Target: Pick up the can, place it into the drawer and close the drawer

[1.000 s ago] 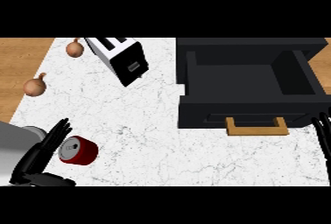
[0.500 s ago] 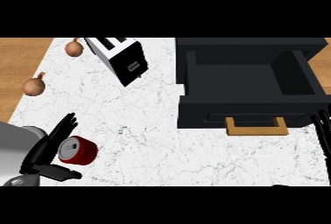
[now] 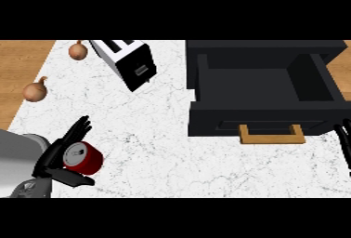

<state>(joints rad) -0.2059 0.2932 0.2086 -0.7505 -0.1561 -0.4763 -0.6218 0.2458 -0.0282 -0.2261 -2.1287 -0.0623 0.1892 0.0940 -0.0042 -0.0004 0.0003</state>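
White marbled counter point(image 3: 171, 139) fills the head view, with wood at its left edge, two onions point(image 3: 35, 90) and a toaster point(image 3: 126, 62) at the far left, and an open black drawer point(image 3: 264, 90) with a tan handle point(image 3: 271, 135) at the right. At the near left, the red can point(image 3: 82, 158) stands upright against the left hand point(image 3: 58, 155), whose fingers stretch straight along the can's left side while the thumb reaches under its near edge. Only dark fingers of the right hand point(image 3: 343, 144) show at the right edge, and whether they are apart or together cannot be told.
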